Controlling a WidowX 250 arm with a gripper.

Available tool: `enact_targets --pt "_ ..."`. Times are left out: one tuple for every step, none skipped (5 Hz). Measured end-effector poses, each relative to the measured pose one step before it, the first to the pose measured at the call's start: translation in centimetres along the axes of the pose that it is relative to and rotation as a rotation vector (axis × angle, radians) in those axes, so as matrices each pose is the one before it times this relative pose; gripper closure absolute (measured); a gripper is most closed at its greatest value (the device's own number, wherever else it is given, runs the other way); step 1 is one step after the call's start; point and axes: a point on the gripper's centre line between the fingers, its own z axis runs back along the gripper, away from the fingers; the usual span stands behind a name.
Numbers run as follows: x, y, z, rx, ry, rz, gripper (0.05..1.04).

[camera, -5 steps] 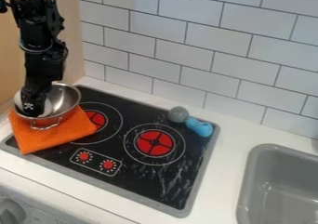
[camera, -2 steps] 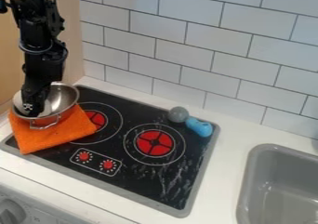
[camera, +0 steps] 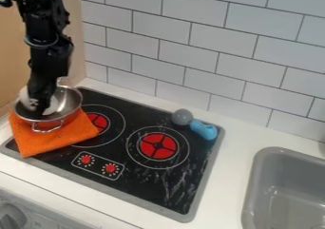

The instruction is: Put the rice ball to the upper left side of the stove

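White is the rice ball point(camera: 26, 100), inside the metal pot point(camera: 72, 100), partly hidden behind the black gripper point(camera: 41, 110); whether this is apart or clamped, I cannot tell. Orange cloth point(camera: 70, 134) lies under the pot, on the stove point(camera: 149, 185), near the wooden side panel.

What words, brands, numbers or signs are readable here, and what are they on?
No word, brand or number is readable.
Appliance front, beside the grey knob: faint marks, too small to read.
Gripper: a small white mark, too small to make out.
Stove: white ticks around two red dials, no lettering.
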Motion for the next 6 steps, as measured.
enact_targets --pt "1.859 0.582 1.598 0.0513 -0.0164 -0.063 0.639" --pt "3.459 0.953 1.99 0.0668 -0.0273 -0.1008 0.639" --pt "4.091 0.474 1.085 0.0376 -0.039 -0.118 0.639" --pt "3.928 1.199 1.32 0.0506 -0.04 -0.1117 0.639" --pt "2.665 0.218 -0.127 0.0017 -0.0336 -0.0778 0.639" --pt "2.222 -0.218 -0.765 -0.0113 -0.0372 -0.0821 0.639"
